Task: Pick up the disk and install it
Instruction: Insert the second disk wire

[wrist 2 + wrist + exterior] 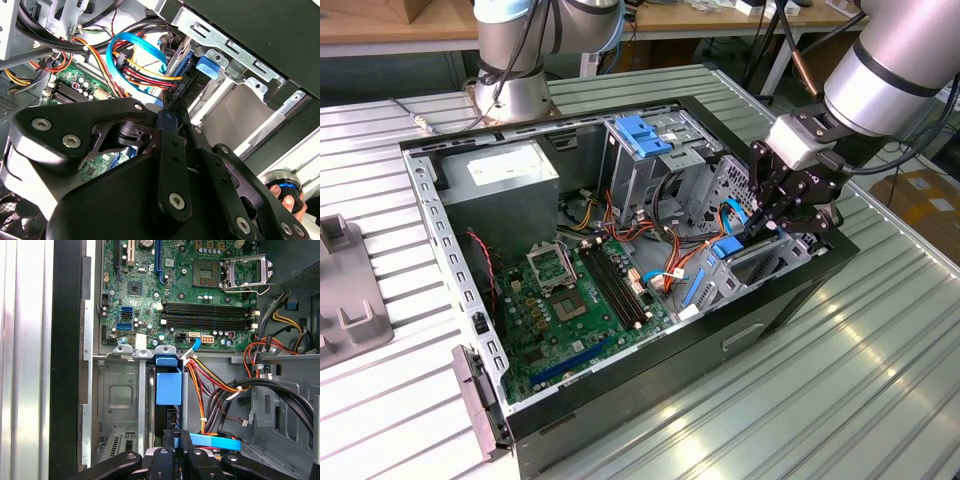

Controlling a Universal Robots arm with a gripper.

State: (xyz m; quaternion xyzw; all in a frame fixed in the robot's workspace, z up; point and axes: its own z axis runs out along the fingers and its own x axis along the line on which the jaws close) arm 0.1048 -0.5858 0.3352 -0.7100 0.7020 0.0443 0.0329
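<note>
The disk (728,250) sits edge-on in a metal bay at the front corner of the open computer case (790,300), on the exterior view's right. Its bright blue carrier end (168,382) shows between the bay's rails, with the dark drive body behind it. The blue tab (209,66) also shows in the second wrist view. My gripper (757,222) hangs over the bay's rear end. Its black fingers (175,440) are nearly closed, and the gripper (169,106) has its tips at the drive's back edge. Whether they touch the drive is hidden.
A blue flat cable (135,42) and red, orange and yellow wires (215,385) crowd the space beside the bay. The motherboard (570,300) lies on the case floor. A broader blue bracket (645,135) tops the upper cage. A second arm's base (510,70) stands behind the case.
</note>
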